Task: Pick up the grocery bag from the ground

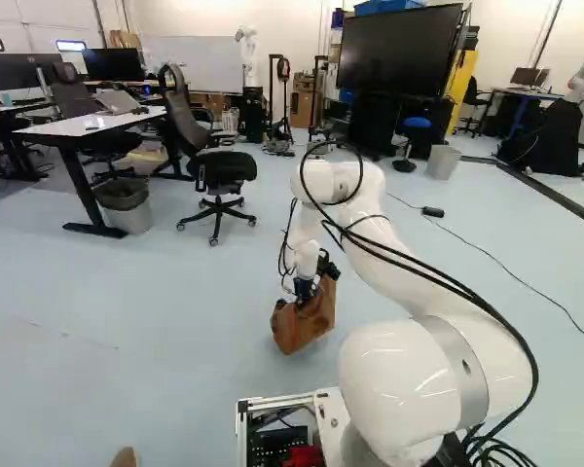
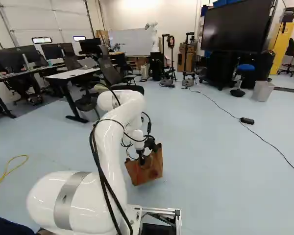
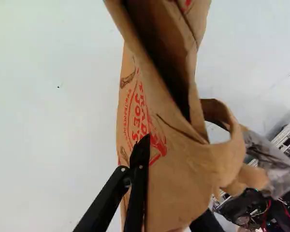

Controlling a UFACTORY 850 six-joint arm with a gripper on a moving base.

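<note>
My gripper (image 1: 306,286) is low ahead of the base, at the upper part of the brown paper grocery bag (image 1: 308,323). In the right base view the bag (image 2: 148,170) stands tilted below the wrist. From the wrist view, the gripper (image 3: 148,143) is shut on the bag's paper (image 3: 176,179): one black finger lies along the printed side, and the other is hidden behind the paper. The bag's open top runs ahead of the fingers, with a looped handle (image 3: 237,145) beside it. Whether the bag's bottom touches the floor, I cannot tell.
Pale blue floor (image 1: 156,321) surrounds the bag. An office chair (image 1: 219,175), a waste bin (image 1: 126,205) and a desk stand farther off. A black cable with a small box (image 2: 247,121) lies on the floor. Another robot (image 1: 248,58) stands at the back.
</note>
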